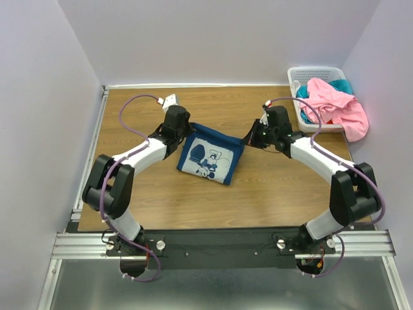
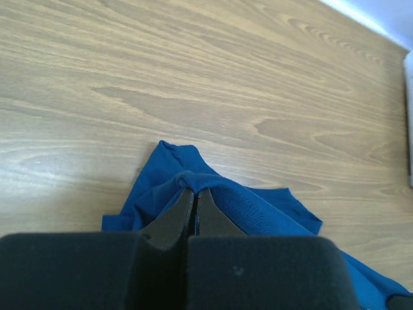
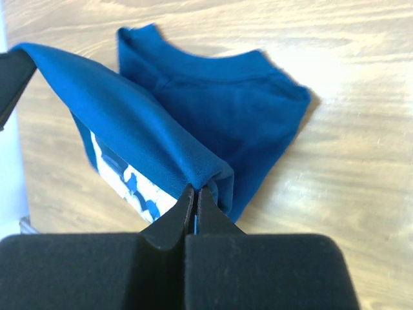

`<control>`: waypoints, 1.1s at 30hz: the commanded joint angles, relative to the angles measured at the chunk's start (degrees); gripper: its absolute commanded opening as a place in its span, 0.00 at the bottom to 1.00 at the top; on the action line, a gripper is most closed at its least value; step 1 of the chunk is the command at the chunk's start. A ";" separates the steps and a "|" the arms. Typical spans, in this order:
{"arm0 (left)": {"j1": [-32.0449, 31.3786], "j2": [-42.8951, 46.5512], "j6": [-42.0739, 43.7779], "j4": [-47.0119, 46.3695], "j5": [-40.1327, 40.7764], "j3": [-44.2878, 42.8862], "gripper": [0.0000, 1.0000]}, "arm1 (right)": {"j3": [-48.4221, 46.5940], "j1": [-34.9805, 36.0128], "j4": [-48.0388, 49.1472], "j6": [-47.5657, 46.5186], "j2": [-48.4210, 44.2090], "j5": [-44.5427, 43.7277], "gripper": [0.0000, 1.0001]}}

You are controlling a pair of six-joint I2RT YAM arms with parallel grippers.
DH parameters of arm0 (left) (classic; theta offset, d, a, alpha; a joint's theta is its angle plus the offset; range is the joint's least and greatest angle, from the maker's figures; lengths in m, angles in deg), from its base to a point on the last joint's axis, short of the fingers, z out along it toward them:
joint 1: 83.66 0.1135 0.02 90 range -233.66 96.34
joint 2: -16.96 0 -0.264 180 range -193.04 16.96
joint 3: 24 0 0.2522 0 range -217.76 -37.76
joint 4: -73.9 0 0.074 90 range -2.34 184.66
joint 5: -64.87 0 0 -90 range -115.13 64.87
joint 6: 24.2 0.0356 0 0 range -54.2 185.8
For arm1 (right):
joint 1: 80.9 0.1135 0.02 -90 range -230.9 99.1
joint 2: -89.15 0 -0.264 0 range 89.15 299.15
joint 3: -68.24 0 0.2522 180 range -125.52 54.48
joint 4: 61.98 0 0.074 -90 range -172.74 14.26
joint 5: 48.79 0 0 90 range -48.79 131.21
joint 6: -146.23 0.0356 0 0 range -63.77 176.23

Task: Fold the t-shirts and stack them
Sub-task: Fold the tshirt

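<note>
navy tee w/ the white cartoon print [image 1: 210,158] sits abt mid-desk between the two arms, print side up, its near edge lying on the wood desk [image 1: 258,194] and its far edge held up off it. left gripper [image 2: 195,194] has its fingers pressed together on a pinch of blue cloth at the tee's far-left corner. right gripper [image 3: 195,190] is clamped the same way on a fold at the far-right corner, cloth pulled taut from it toward the left one. below that raised edge another layer of the same tee lies flat on the wood. white slatted basket [image 1: 303,72] stands in the far right corner, well apart from the navy tee. pink tee [image 1: 335,103] is heaped in it & spills over its right rim, w/ a brighter teal tee [image 1: 342,84] showing under it. purple cables [image 1: 129,110] loop over both arms
</note>
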 commanded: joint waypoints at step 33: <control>-0.30 -9.40 2.49 -7.56 -19.97 -2.91 0.98 | 1.83 0.89 10.25 -1.30 8.16 23.57 1.00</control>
